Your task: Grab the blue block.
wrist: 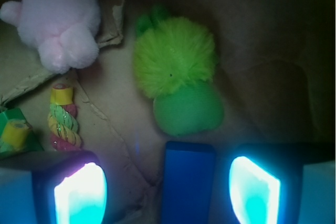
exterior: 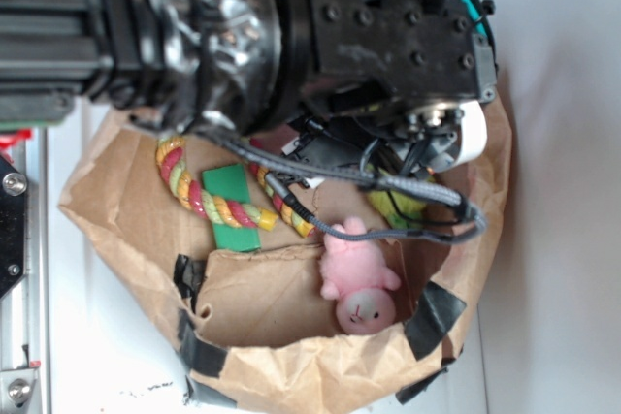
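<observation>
The blue block [wrist: 187,182] lies flat on the brown paper, seen in the wrist view at the bottom centre. My gripper [wrist: 168,192] is open and hangs over it, its two glowing fingertips [wrist: 81,195] standing on either side of the block with clear gaps. The block sits nearer the right fingertip. In the exterior view the arm covers the block and the fingers, so neither shows there. The flat green block [exterior: 231,208] lies under the rope, left of the arm.
A fuzzy green plush toy [wrist: 178,77] lies just beyond the blue block. A pink plush toy [exterior: 359,283] and a striped rope [exterior: 209,191] lie on the brown paper bag [exterior: 272,356], whose raised edges ring the area.
</observation>
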Robot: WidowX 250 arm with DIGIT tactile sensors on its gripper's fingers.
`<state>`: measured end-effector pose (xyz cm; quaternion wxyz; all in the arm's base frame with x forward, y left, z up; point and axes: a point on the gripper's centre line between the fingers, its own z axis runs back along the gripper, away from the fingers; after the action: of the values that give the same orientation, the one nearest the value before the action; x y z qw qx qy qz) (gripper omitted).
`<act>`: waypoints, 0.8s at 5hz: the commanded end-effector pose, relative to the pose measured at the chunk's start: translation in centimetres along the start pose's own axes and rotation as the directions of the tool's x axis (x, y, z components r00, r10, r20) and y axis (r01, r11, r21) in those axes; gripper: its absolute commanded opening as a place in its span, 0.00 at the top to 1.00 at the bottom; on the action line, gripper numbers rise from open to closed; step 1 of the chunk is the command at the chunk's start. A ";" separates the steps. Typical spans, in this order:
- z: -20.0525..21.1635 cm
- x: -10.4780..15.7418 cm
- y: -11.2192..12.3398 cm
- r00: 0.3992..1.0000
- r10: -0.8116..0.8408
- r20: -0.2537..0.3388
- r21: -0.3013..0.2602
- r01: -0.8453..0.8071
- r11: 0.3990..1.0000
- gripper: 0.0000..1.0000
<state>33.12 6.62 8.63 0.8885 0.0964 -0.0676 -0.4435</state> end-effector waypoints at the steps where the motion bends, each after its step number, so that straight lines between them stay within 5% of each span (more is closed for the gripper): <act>1: 0.4 0.2 1.2 0.997 0.047 0.055 0.078 -0.051 0.996 0.00; 4: -0.4 0.6 0.4 0.996 0.043 0.081 0.072 -0.048 0.996 0.00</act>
<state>33.74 6.07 7.22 0.8918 0.0948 -0.1056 -0.4295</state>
